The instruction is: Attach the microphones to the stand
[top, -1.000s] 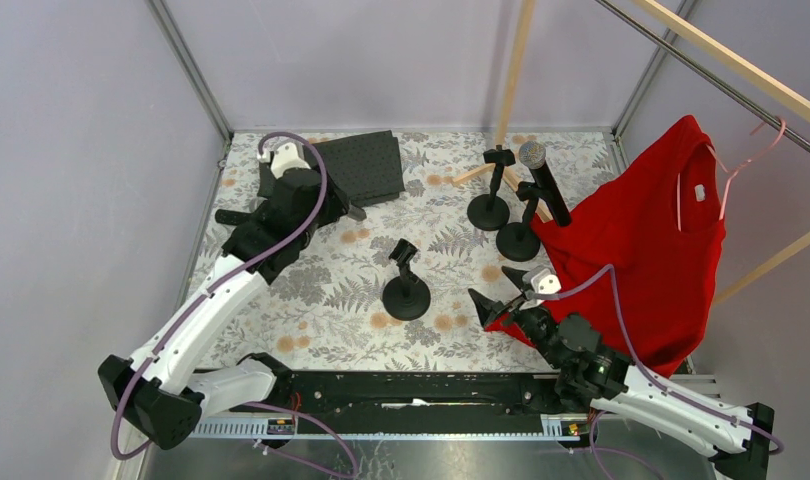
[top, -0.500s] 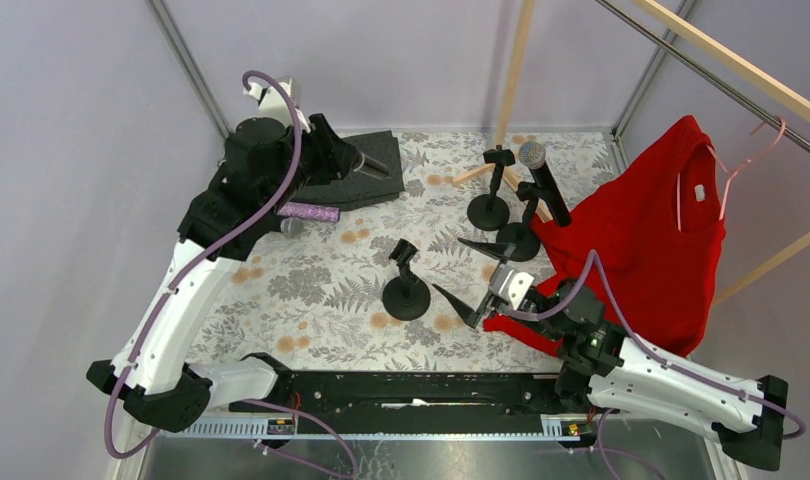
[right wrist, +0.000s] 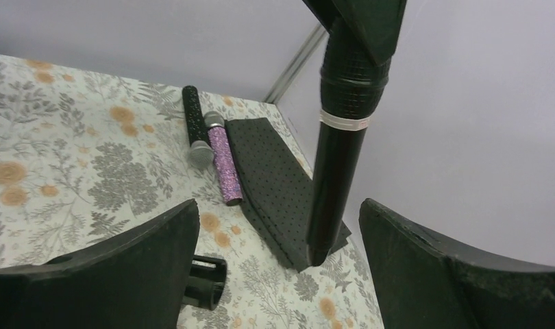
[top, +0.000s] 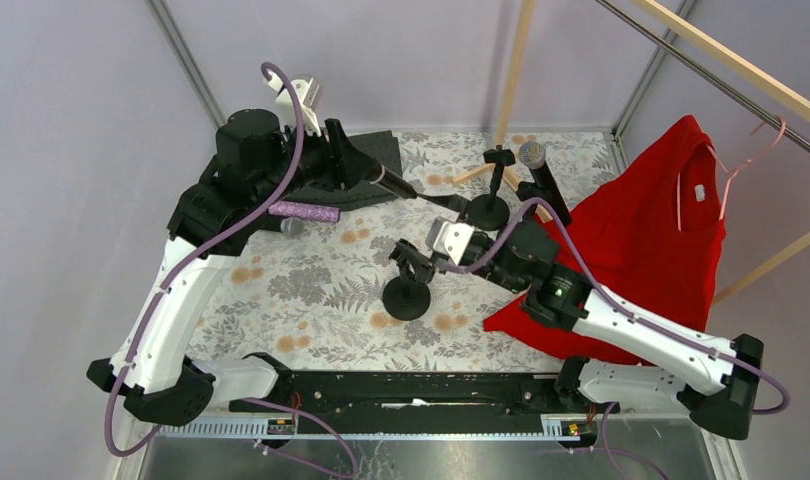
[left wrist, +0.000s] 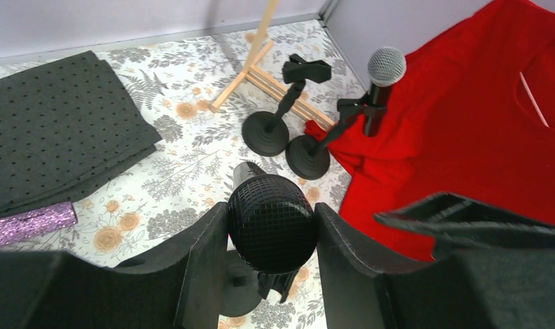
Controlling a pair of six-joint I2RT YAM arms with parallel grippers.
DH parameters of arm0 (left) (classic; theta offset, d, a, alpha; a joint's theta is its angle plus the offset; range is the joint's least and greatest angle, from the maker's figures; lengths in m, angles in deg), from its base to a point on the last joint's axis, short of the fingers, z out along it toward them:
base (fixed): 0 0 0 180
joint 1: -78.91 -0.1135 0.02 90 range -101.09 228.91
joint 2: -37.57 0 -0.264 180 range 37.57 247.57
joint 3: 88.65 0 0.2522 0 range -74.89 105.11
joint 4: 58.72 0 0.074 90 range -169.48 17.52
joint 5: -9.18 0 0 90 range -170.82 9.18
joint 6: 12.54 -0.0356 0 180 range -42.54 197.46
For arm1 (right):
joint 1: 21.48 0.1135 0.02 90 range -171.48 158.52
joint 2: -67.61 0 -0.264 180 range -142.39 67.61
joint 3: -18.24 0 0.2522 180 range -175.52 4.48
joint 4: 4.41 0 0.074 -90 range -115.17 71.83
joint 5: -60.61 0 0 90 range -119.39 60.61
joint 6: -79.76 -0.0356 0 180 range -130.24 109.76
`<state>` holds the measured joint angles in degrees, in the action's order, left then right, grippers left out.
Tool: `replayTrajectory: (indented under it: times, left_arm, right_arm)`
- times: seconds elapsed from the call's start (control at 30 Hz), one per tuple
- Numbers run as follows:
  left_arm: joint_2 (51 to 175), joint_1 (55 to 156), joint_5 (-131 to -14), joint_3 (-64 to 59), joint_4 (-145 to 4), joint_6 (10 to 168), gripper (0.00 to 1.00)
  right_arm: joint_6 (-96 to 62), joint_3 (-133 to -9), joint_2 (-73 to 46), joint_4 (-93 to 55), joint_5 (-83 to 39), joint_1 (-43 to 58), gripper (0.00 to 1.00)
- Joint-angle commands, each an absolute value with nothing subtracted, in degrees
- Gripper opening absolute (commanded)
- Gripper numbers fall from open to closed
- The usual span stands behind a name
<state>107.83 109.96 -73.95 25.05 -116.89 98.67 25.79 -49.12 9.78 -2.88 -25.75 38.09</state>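
Glittery purple microphone [right wrist: 223, 168]; black microphone [left wrist: 271, 223] matt, mesh head; shirt [top: 661, 230] red cloth; mat [left wrist: 55, 130] matt, dotted.

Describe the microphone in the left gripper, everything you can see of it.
The microphone is a slim black stick. It has a rounded black mesh head, a thin white ring below the mesh, and a smooth, glossy body. The left gripper is shut on the head, with one finger on each side. The body sticks out past the fingers, slanting down above the table. The tail end hangs free, and nothing else touches it.
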Motion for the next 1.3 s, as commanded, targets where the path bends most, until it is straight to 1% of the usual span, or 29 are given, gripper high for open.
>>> replayTrajectory:
  times: [0.0,0.17,0.43,0.57,0.67,0.73,0.77,0.83,0.93,1.0,1.07,1.1,1.13,1.17,1.2,1.23,1.27]
  left_arm:
    - [107.8,110.1,-67.7,27.7,-115.8,97.4,0.29]
    - [108.0,110.1,-65.5,28.3,-115.7,97.6,0.29]
    - [108.1,110.1,-62.4,28.3,-115.7,97.6,0.30]
    - [108.4,110.1,-60.3,29.1,-115.7,97.6,0.30]
    - [108.6,110.1,-59.4,29.2,-115.6,97.6,0.30]
    - [108.6,110.1,-59.0,29.2,-115.7,97.5,0.30]
    - [108.6,110.1,-58.7,29.1,-115.7,97.5,0.30]
    - [108.4,110.1,-58.3,28.8,-115.5,97.4,0.30]
    - [107.4,110.1,-57.6,26.4,-113.1,97.8,0.31]
    - [106.7,110.1,-56.9,24.9,-111.2,98.1,0.33]
    - [106.1,110.1,-56.2,23.6,-109.2,98.4,0.40]
    - [105.8,110.1,-55.9,23.0,-108.4,98.5,0.47]
    - [105.5,110.1,-55.8,22.7,-107.3,98.8,0.56]
    - [105.2,110.1,-55.8,22.3,-106.6,99.1,0.69]
    - [104.8,110.1,-56.1,21.8,-105.5,99.6,0.83]
    - [104.4,110.1,-56.7,21.2,-104.4,100.1,0.93]
    - [103.8,110.1,-57.1,20.4,-103.2,100.5,0.98]
  right_arm:
    - [26.0,-53.9,6.6,-2.6,-22.8,35.0,0.93]
    - [24.9,-56.0,2.8,1.8,-23.6,32.9,0.93]
    - [26.0,-60.2,-3.7,2.7,-23.5,32.1,0.92]
    - [26.1,-60.7,-5.8,4.6,-24.1,31.1,0.88]
    - [26.3,-62.0,-7.0,4.5,-24.0,30.8,0.83]
    - [26.6,-62.6,-7.6,4.3,-23.9,30.8,0.76]
    - [26.8,-62.7,-7.7,4.2,-24.0,30.7,0.72]
    - [26.9,-62.5,-7.9,5.0,-24.2,30.7,0.61]
    - [27.1,-62.2,-8.0,5.7,-24.4,30.7,0.53]
    - [27.2,-62.0,-7.9,5.8,-24.6,30.7,0.43]
    - [27.2,-61.6,-7.7,5.9,-24.8,30.6,0.35]
    - [27.2,-61.3,-7.4,6.0,-24.8,30.6,0.32]
    - [27.2,-61.1,-7.1,5.9,-24.9,30.6,0.29]
    - [27.3,-60.8,-6.8,5.9,-25.0,30.6,0.24]
    - [27.4,-60.2,-6.3,6.0,-25.2,30.6,0.14]
    - [27.3,-59.6,-5.7,6.4,-25.7,30.6,0.09]
    - [27.1,-58.7,-5.1,7.2,-26.3,30.6,0.07]
